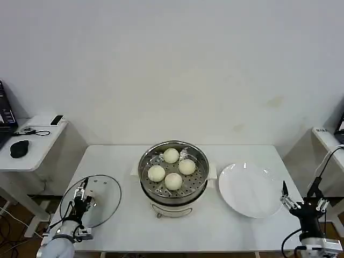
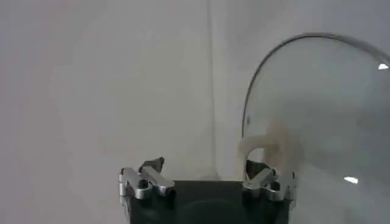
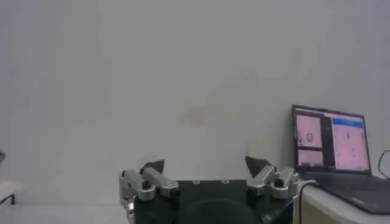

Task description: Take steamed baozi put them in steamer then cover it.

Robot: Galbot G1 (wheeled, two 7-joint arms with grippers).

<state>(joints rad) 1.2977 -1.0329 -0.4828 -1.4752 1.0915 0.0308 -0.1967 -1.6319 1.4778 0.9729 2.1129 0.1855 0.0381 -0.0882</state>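
L gripper (image 1: 80,200), fingers wide, hovers by glass lid (image 1: 99,199) on table (image 1: 129,226). All 4 baozi (image 1: 172,169) sit in steamer (image 1: 173,177), mid-table. Next: grip lid knob centrally, lift level, seat on rim. Plate (image 1: 250,189) bare. R gripper (image 1: 301,206) idle, fingers wide.

Four cream-white steamed baozi (image 1: 172,168) clustered on the perforated tray inside the uncovered shiny steamer (image 1: 173,192), mid-table
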